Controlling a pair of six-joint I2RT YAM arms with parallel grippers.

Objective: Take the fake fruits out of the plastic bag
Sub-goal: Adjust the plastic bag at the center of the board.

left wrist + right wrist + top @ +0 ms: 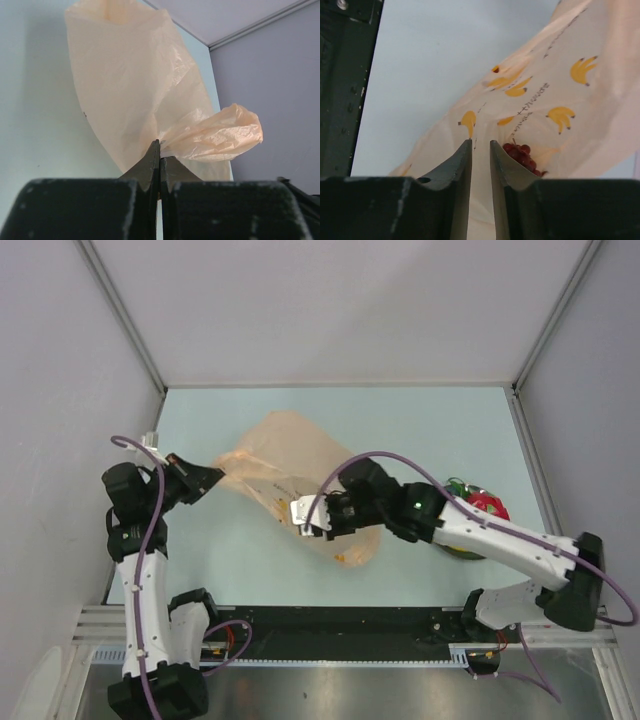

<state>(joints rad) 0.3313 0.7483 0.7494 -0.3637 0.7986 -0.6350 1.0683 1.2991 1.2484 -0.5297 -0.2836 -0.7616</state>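
So left claw (159, 150) pinches the plastic bag (130, 75) by a corner; right claw (480, 145) barely parted over it, grip unclear, red grapes (520, 152) just beside.

Bright, even overhead light is covering the table (250, 570), and only faint, soft shadows are showing. The plastic bag (130, 75) is glowing translucent; near foregrounds in both wrist views are blurring.
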